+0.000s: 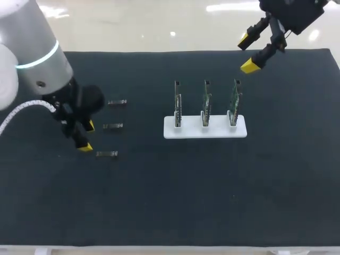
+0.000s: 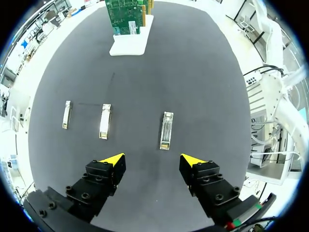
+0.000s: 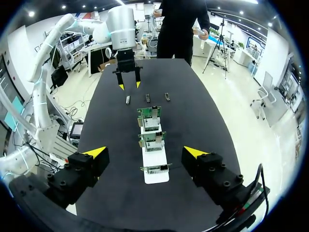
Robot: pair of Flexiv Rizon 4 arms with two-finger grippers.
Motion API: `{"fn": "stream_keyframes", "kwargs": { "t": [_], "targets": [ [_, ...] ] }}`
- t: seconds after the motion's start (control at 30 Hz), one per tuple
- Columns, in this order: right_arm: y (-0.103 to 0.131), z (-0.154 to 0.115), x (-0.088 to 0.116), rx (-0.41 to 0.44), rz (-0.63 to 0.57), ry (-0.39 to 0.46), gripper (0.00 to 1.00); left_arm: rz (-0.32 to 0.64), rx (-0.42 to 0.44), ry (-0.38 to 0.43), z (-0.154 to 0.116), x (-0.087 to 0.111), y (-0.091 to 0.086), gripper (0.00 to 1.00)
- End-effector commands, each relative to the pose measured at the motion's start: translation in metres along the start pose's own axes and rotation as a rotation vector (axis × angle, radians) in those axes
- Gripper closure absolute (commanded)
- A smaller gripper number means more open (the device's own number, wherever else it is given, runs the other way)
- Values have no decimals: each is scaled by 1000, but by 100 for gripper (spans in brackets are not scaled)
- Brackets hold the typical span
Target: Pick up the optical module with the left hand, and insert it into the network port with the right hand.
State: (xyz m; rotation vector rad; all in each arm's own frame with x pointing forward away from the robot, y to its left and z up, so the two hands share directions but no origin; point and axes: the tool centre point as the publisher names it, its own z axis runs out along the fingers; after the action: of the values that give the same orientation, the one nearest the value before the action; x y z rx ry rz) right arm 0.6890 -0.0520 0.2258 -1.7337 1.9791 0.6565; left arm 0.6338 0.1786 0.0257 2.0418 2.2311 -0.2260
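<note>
Watching head view: my left gripper (image 1: 87, 136) open, empty, just beside row of three optical modules (image 1: 112, 126); right gripper (image 1: 247, 53) open, well apart, beyond card stand (image 1: 212, 132).
Left wrist view: closest module (image 2: 166, 130) flat on table, just ahead between finger lines, long axis running away from me.
Right wrist view: network cards (image 3: 154, 140) ahead, nothing held.

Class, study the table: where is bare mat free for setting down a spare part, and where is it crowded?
Free: the broad mat between the white holder and the near edge, and the strip between holder and modules. Crowded: around the three modules, with the left gripper beside them, and between the boards on the holder.
</note>
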Motion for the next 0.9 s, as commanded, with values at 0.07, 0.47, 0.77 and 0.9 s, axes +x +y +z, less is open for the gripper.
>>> {"fn": "stream_keyframes", "kwargs": {
  "t": [0.07, 0.47, 0.77, 0.9],
  "targets": [
    [-1, 0, 0, -2, -1, -2, 0, 1, 1, 9, 6, -2, 2, 0],
    [-1, 0, 0, -2, -1, -2, 0, 17, -3, 35, 22, -2, -2, 0],
    [-1, 0, 0, -2, -1, -2, 0, -1, -6, 47, 32, -5, -8, 0],
    [-1, 0, 0, -2, -1, -2, 0, -5, -6, 49, 34, -8, -12, 0]
  ]
}}
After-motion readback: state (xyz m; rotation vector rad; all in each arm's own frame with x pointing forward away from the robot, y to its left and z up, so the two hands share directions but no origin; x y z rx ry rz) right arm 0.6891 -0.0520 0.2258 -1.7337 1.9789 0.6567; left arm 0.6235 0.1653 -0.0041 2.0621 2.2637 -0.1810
